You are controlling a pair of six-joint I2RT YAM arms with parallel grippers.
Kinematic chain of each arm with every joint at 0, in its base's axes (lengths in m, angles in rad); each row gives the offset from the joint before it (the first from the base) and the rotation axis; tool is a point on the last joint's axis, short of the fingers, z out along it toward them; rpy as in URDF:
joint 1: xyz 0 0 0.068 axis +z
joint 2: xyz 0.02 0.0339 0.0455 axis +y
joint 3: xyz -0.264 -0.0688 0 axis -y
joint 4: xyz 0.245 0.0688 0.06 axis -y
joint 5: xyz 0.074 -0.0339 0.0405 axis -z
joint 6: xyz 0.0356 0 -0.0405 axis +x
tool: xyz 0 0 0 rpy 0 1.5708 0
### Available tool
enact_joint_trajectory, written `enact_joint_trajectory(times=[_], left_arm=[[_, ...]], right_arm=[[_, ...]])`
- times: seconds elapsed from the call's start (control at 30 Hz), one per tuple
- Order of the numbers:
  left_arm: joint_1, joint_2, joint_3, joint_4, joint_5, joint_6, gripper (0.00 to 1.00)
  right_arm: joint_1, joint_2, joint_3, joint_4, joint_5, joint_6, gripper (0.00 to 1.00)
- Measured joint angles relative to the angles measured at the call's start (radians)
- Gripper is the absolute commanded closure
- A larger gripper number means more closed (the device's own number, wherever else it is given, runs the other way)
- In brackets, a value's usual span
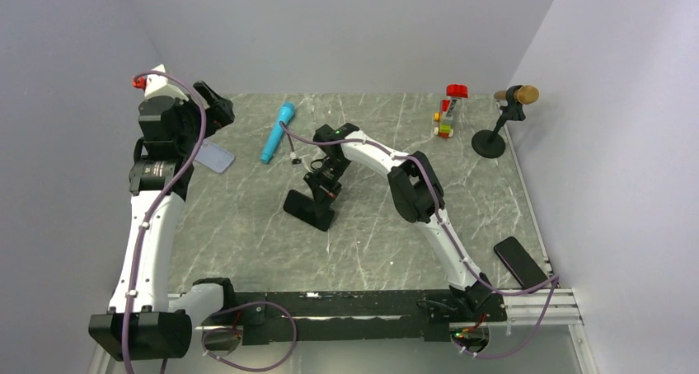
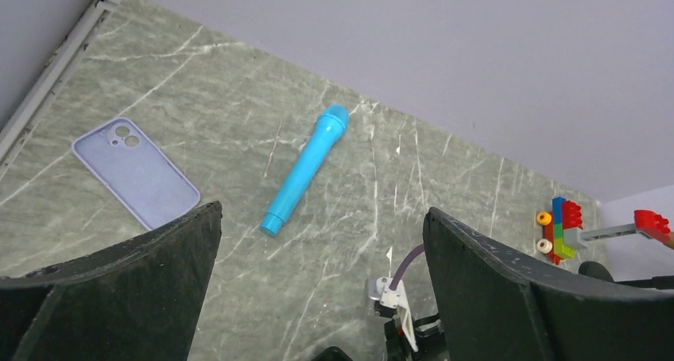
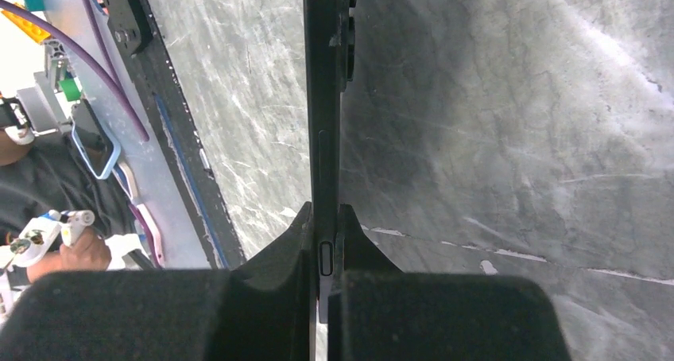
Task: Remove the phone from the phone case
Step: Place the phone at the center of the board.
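The pale blue-grey phone case lies flat and empty on the table at the far left, with its camera cutout showing in the left wrist view. My left gripper hangs above and beyond it, jaws wide open and empty. My right gripper is shut on the edge of a black phone at the table's middle. It holds the phone tilted, lower end on or near the table. In the right wrist view the phone shows edge-on between the closed fingers.
A blue microphone lies right of the case. A small toy brick stack and a black stand with a brown head sit at the far right. Another black slab lies at the near right edge.
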Motion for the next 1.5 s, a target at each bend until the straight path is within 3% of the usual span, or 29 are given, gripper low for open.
enact_joint_trajectory(times=[0.63, 0.93, 1.4, 1.5], left_arm=[[0.0, -0.008, -0.018, 0.016, 0.01, 0.008, 0.01], [0.0, -0.008, -0.018, 0.017, 0.014, 0.008, 0.01], [0.0, -0.008, -0.018, 0.017, 0.014, 0.008, 0.01], [0.0, -0.008, -0.018, 0.017, 0.014, 0.008, 0.01]], right_arm=[[0.016, -0.048, -0.074, 0.089, 0.117, 0.127, 0.81], [0.019, -0.063, -0.109, 0.155, 0.208, 0.168, 0.61], [0.024, -0.134, -0.159, 0.326, 0.452, 0.215, 0.43], [0.024, -0.172, -0.209, 0.339, 0.511, 0.231, 0.28]])
